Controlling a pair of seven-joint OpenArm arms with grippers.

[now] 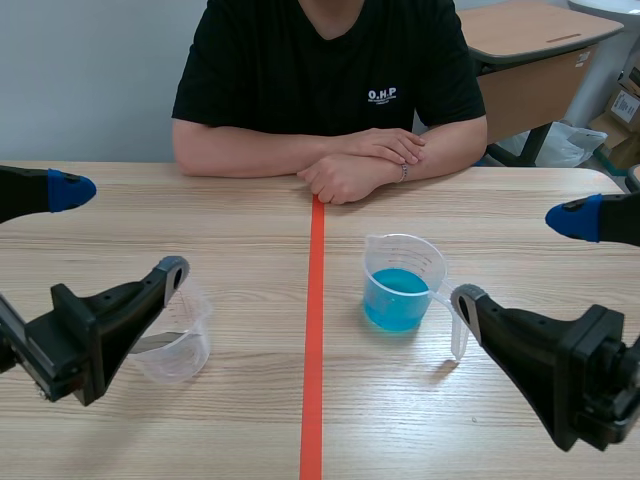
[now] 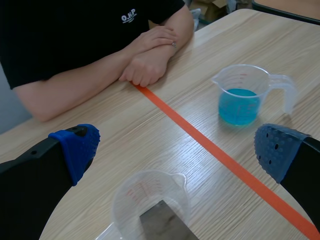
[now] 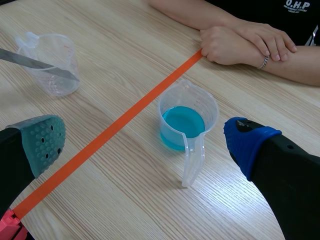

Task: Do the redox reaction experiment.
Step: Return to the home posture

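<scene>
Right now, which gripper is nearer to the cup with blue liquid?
Right. The right gripper, fingers open, is just beside the cup with blue liquid. The left gripper is across the red tape line, open, by the clear cup.

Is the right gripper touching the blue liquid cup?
Apart: the right wrist view shows bare table between the cup and both pads of the right gripper.

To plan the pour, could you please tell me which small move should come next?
Probably ease the open right claw forward around the handle of the blue-liquid beaker: it points toward that claw, and the metal strip stands in the other beaker.
</scene>
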